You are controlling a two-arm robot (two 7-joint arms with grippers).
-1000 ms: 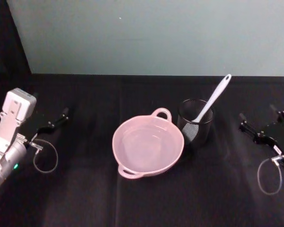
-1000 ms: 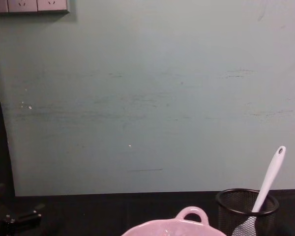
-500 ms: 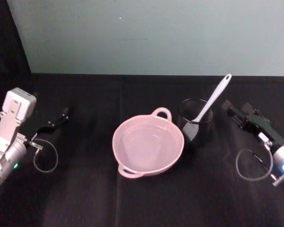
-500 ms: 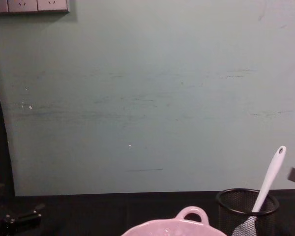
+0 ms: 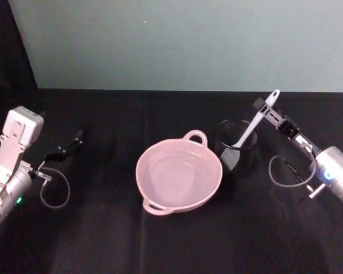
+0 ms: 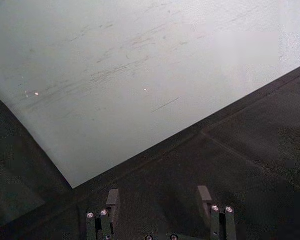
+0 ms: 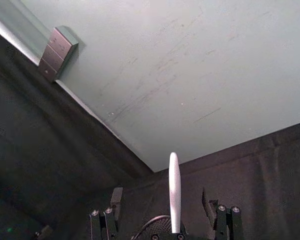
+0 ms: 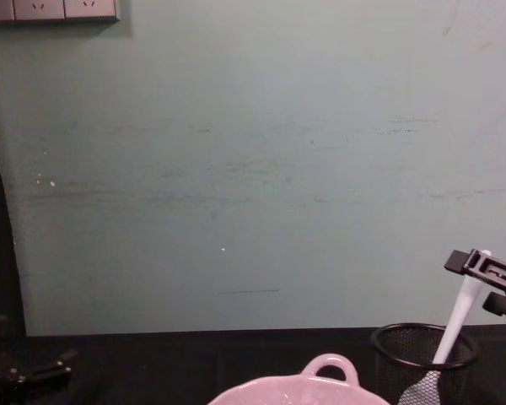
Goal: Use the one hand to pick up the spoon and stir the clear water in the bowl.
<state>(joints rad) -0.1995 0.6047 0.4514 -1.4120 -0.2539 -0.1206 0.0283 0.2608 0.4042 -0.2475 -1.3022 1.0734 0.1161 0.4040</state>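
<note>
Spoon is standing in the black mesh cup just to the right of the pink bowl, paddle head down inside the mesh and handle leaning up and to the right. Spoon, cup and bowl are sitting on the black bench exactly where they were a second ago. The right arm is what has changed: a second ago it was lying low at the bench's right edge, well apart from the cup; half a second ago it was partway in; now its right claw is reaching up to the top end of the handle.

From the right wrist, the right claw is gaping wide, with the white handle rising between its two fingers, and a clear gap is showing on each side, so it is straddling the handle without clamping it. From the chest, the same claw is hanging at the handle's tip above the cup.

The left claw is staying parked at the bench's left side, well apart from the bowl; its own wrist camera is showing its fingers spread apart and holding nothing.
</note>
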